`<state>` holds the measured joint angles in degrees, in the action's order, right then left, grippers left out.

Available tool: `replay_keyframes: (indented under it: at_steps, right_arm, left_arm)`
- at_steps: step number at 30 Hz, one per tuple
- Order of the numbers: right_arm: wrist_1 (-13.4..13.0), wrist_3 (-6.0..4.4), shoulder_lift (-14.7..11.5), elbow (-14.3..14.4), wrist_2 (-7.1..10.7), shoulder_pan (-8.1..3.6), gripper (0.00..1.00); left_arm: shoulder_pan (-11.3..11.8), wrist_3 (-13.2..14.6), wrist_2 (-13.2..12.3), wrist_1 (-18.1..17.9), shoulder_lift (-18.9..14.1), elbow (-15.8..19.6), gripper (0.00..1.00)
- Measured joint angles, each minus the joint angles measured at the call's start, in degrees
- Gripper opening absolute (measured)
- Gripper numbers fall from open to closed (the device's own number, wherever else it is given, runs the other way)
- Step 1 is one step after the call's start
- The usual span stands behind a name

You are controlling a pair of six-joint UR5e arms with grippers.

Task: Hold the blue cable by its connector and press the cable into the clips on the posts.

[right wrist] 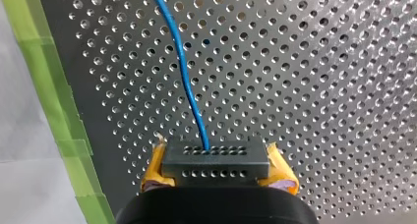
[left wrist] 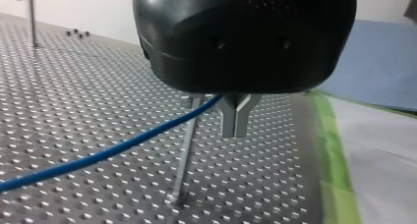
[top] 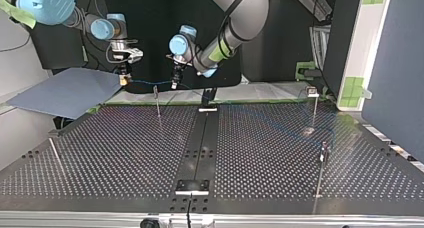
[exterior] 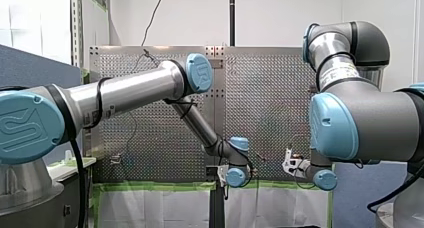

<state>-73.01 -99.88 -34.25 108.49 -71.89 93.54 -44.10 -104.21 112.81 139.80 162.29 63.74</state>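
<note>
The blue cable (left wrist: 113, 150) runs through my left gripper (left wrist: 235, 130), whose metal fingers are shut on it just above a thin post (left wrist: 186, 150). My right gripper (right wrist: 215, 157) is shut with its yellow pads (right wrist: 155, 167) on the cable's black connector (right wrist: 215, 165); the cable (right wrist: 184, 71) leads straight ahead over the perforated table. In the top view the cable (top: 150, 81) hangs taut between my right gripper (top: 123, 79) and my left gripper (top: 175, 83), above a clip post (top: 157, 100). Beyond my left gripper it trails faintly toward the view's right.
More posts stand at the top view's right, one at the back (top: 314, 100) and one nearer (top: 324, 155). A blue sheet (top: 65, 90) lies at the back left of that view. Green tape (right wrist: 59, 111) edges the table. A black rail (top: 200, 138) divides it.
</note>
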Motion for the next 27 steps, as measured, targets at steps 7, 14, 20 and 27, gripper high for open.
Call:
replay_keyframes:
  at_steps: [7, 14, 20, 27]
  right_arm:
    - [0.38, -1.05, 0.08, -1.28, 0.29, -0.53, 0.00]
    - [1.23, -2.08, 0.04, -2.44, 0.60, -1.43, 0.00]
    - [1.12, -4.38, 0.01, -2.98, 0.56, -2.07, 0.00]
    - [1.56, -5.49, 0.01, -3.57, 0.70, -2.16, 0.00]
  left_arm:
    - [-0.22, 0.23, 0.70, -0.72, 0.84, -0.65, 0.00]
    - [-0.70, 1.09, 0.84, -0.09, 0.85, -1.99, 0.00]
    - [-0.79, 1.22, 0.85, -0.05, 0.84, -2.40, 0.00]
    - [-0.95, 1.69, 0.86, -0.04, 0.72, -3.02, 0.00]
